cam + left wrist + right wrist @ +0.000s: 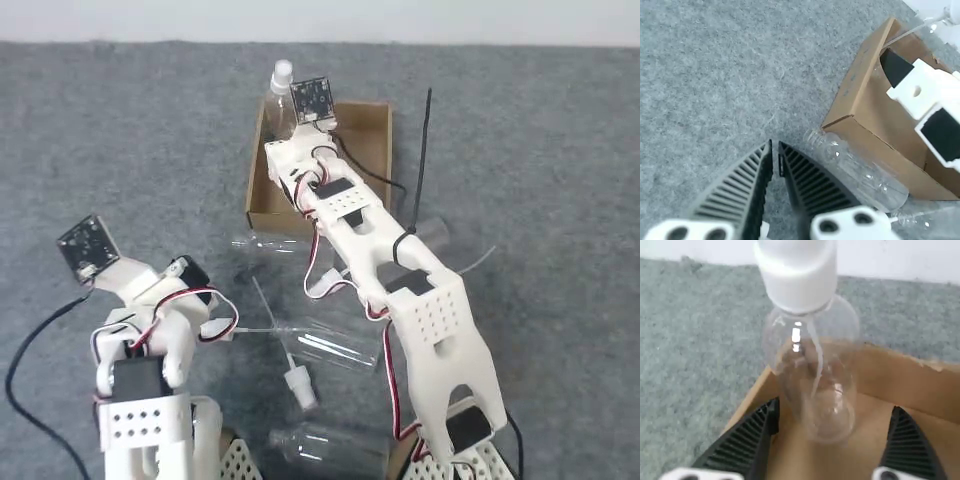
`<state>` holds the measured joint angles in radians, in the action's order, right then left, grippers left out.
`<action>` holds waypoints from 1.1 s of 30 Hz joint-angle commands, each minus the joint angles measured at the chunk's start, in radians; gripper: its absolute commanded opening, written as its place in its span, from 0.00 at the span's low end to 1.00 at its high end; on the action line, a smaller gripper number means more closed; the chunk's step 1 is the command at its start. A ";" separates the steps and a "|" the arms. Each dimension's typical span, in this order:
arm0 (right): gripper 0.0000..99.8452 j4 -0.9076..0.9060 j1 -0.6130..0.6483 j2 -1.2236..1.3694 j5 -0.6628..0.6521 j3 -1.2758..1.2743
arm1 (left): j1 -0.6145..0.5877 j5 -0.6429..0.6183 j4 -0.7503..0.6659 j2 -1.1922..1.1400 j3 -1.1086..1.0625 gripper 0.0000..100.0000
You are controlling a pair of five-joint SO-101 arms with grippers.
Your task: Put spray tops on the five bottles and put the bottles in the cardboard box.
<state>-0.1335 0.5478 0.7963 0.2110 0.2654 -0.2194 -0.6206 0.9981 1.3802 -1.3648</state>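
A clear bottle with a white spray top stands upright in the far left corner of the cardboard box. My right gripper is open in the box, with a finger on each side of that bottle and gaps between them. My left gripper is shut on nothing above the carpet, short of a capless bottle lying along the box's front wall. Two more capless bottles lie between the arms, with a loose spray top between them.
Another clear bottle lies to the right of the right arm, partly hidden by it. The left arm sits at the front left. Open grey carpet spreads left of the box.
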 commanded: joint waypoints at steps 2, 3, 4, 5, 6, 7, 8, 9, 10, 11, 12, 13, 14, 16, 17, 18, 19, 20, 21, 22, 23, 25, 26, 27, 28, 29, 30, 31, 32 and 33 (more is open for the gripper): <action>0.29 -0.105 -0.005 -0.153 0.008 0.054 | -0.005 0.012 -0.040 0.015 0.010 0.01; 0.29 -0.125 -0.007 -0.163 0.008 0.054 | -0.005 0.012 -0.040 0.015 0.010 0.01; 0.29 -0.147 -0.008 -0.173 0.008 0.054 | -0.005 0.012 -0.040 0.015 0.010 0.01; 0.29 -0.165 -0.008 -0.182 0.008 0.054 | -0.005 0.012 -0.040 0.015 0.010 0.01; 0.29 -0.183 -0.008 -0.189 0.008 0.054 | -0.005 0.012 -0.040 0.015 0.010 0.01; 0.29 -0.203 -0.008 -0.197 0.008 0.054 | -0.005 0.012 -0.040 0.015 0.010 0.01; 0.29 -0.225 -0.008 -0.205 0.008 0.054 | -0.005 0.012 -0.040 0.015 0.010 0.01; 0.29 -0.243 -0.007 -0.214 0.008 0.054 | -0.005 0.012 -0.040 0.015 0.010 0.01; 0.29 -0.262 -0.007 -0.225 0.008 0.054 | -0.005 0.012 -0.040 0.015 0.010 0.01; 0.29 -0.283 -0.007 -0.234 0.008 0.054 | -0.005 0.012 -0.040 0.015 0.010 0.01; 0.29 -0.303 -0.007 -0.243 0.008 0.054 | -0.005 0.012 -0.040 0.015 0.010 0.01; 0.29 -0.323 -0.007 -0.252 0.008 0.054 | -0.005 0.012 -0.040 0.015 0.010 0.01; 0.29 -0.344 -0.008 -0.263 0.008 0.054 | -0.005 0.012 -0.040 0.015 0.010 0.01; 0.29 -0.390 -0.012 -0.286 0.008 0.054 | -0.005 0.012 -0.040 0.015 0.010 0.01; 0.29 -0.414 -0.013 -0.298 0.008 0.054 | -0.005 0.012 -0.040 0.015 0.010 0.01; 0.29 -0.438 -0.013 -0.312 0.008 0.054 | -0.005 0.012 -0.040 0.015 0.010 0.01; 0.29 -0.463 -0.013 -0.325 0.006 0.054 | -0.005 0.012 -0.040 0.015 0.010 0.01; 0.29 -0.489 -0.013 -0.338 0.005 0.054 | -0.005 0.012 -0.040 0.015 0.010 0.01; 0.29 -0.518 -0.013 -0.352 0.003 0.054 | -0.005 0.012 -0.040 0.015 0.010 0.01; 0.29 -0.545 -0.013 -0.367 0.003 0.054 | -0.005 0.012 -0.040 0.015 0.010 0.01; 0.29 -0.572 -0.013 -0.383 0.003 0.054 | -0.005 0.012 -0.040 0.015 0.010 0.01; 0.29 -0.624 -0.015 -0.415 0.003 0.054 | -0.005 0.012 -0.040 0.015 0.010 0.01; 0.29 -0.650 -0.015 -0.432 0.003 0.054 | -0.005 0.012 -0.040 0.015 0.010 0.01; 0.29 -0.673 -0.016 -0.449 0.003 0.054 | -0.006 0.012 -0.040 0.015 0.010 0.01; 0.29 -0.696 -0.018 -0.463 0.003 0.054 | -0.006 0.012 -0.041 0.015 0.012 0.01; 0.29 -0.716 -0.022 -0.476 0.002 0.054 | -0.006 0.012 -0.041 0.015 0.012 0.01; 0.29 -0.734 -0.027 -0.487 0.002 0.054 | -0.006 0.012 -0.041 0.015 0.012 0.01; 0.29 -0.748 -0.031 -0.498 0.002 0.054 | -0.006 0.012 -0.041 0.015 0.012 0.01; 0.29 -0.760 -0.036 -0.507 0.002 0.054 | -0.006 0.012 -0.041 0.015 0.012 0.01; 0.29 -0.776 -0.044 -0.518 0.000 0.054 | -0.006 0.012 -0.041 0.015 0.012 0.01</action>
<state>-0.8669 0.5370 0.3882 0.2094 0.2654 -0.2194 -0.6206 0.9981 1.3802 -1.3648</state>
